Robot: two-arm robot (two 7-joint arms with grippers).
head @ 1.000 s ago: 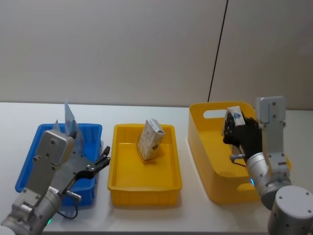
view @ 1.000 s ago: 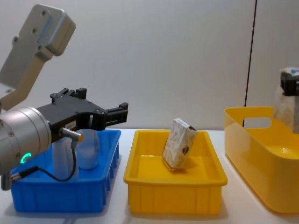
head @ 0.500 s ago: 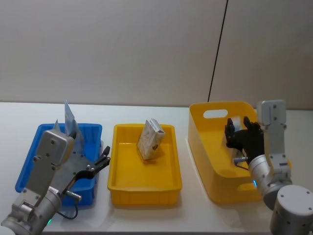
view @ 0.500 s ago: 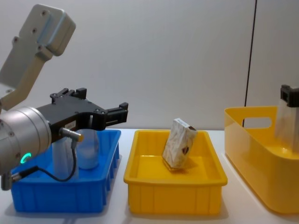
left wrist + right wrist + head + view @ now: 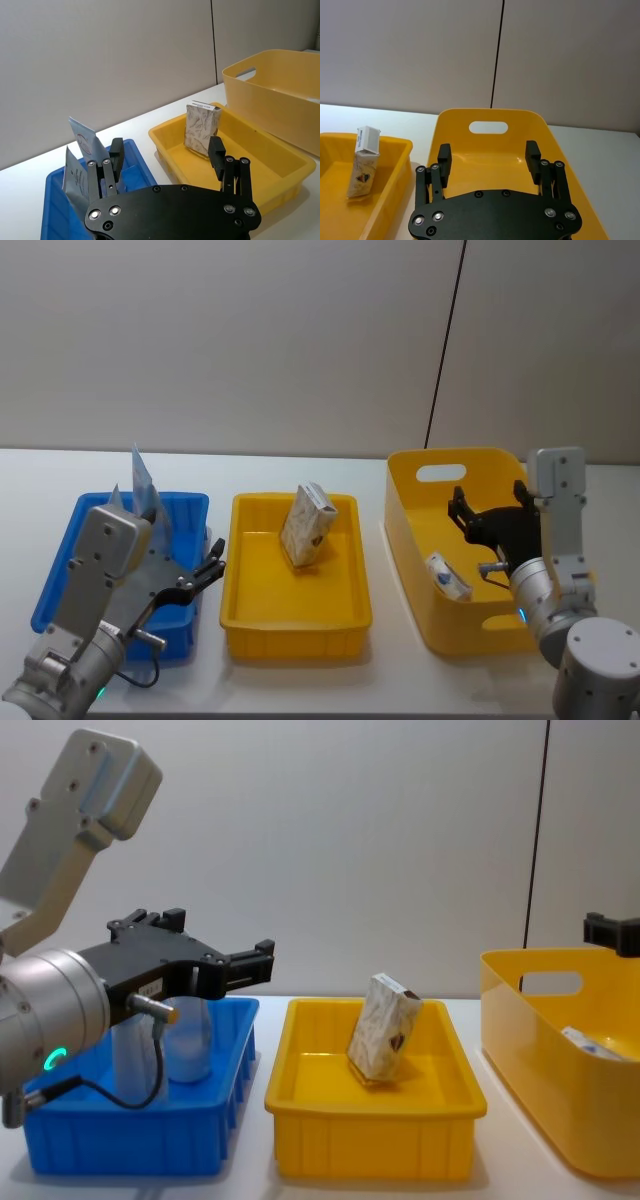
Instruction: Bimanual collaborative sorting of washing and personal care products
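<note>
The blue bin [image 5: 185,502] is sitting at the left end of the bench [image 5: 300,685]. Pale-blue tubes [image 5: 141,480] are standing upright in it with their flat crimped ends up, leaning on its walls, which are keeping them from toppling. The left gripper [image 5: 205,575] is hovering over the near right part of this bin with its fingers spread and nothing between them. It appears to be waiting there for its next pick.

The yellow tray [image 5: 297,635] is lying in the middle of the bench. A whitish-beige patterned pack [image 5: 306,525] is standing on end inside it, tilted, towards the far side of the tray. Whether it is touching the far wall cannot be told.

The yellow tub [image 5: 455,625], with a handle slot in its far wall, is standing at the right. A small blue-marked pack [image 5: 448,576] is standing on end, leaning, in the near left part of the tub, apart from any gripper. The right gripper [image 5: 489,510] is hanging above the tub, fingers spread wide and empty. Judging by this layout, packs and tubes are being sorted into separate containers, and this pack's placement looks complete.
</note>
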